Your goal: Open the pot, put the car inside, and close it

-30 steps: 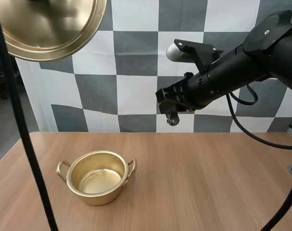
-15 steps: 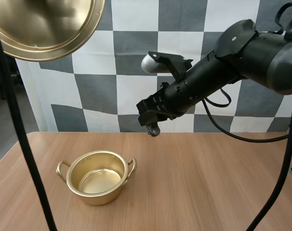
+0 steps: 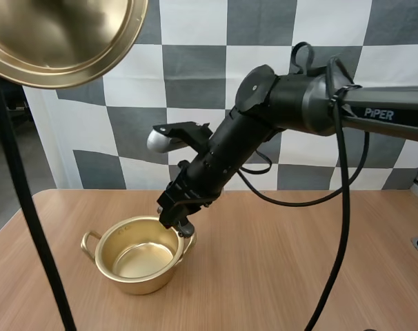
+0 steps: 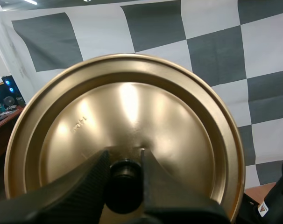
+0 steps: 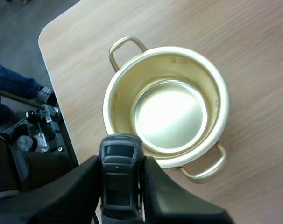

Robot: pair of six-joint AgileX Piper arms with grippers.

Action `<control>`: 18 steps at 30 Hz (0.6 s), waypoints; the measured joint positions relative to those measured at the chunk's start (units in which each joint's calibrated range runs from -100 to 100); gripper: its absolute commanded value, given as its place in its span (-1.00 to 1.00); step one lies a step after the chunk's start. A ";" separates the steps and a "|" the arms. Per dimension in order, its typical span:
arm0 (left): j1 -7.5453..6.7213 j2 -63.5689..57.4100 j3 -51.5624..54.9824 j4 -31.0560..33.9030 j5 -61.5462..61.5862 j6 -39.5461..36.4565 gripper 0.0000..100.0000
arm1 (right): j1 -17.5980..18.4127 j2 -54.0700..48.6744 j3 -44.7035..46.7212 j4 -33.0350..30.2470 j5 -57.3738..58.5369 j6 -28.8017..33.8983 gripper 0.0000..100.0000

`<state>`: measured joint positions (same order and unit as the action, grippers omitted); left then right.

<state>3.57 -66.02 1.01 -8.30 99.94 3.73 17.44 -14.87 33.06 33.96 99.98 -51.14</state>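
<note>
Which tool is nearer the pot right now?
Right. The right tool, pinching the car, hangs just above the pot; the left tool holds the lid by its knob, high up and away.

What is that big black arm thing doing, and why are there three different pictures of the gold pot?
These are two robot arms working at a wooden table. Each arm ends in a two-fingered tool for pinching things.

One picture comes from a camera high up behind the arms. In it, the right arm reaches down so that the right tool hangs close by the rim of the open pot, which is empty.

The other two pictures come from small cameras riding on the arms. The right one looks down past a dark toy car, pinched in that tool, toward the pot. The left one shows the left tool gripping the black knob of the lid, held up in the air away from the pot.
</note>
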 measured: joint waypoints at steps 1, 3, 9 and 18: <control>0.00 -0.01 0.00 0.00 0.00 0.00 -1.00 | 0.32 0.85 0.00 -0.35 0.00 -0.63 -1.00; 0.00 -0.01 0.00 0.00 0.00 0.00 -1.00 | 0.58 2.33 0.00 -1.17 0.00 -1.38 -1.00; 0.00 -0.01 0.00 0.00 0.00 0.00 -1.00 | 0.58 7.10 -0.34 -1.86 0.00 -3.25 -1.00; 0.00 -0.70 0.00 0.00 0.06 0.00 -1.00 | 0.58 14.18 -10.29 0.28 0.00 -3.68 -1.00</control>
<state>3.57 -66.73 1.01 -8.30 100.00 3.73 18.02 -0.69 22.77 34.24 99.98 -54.82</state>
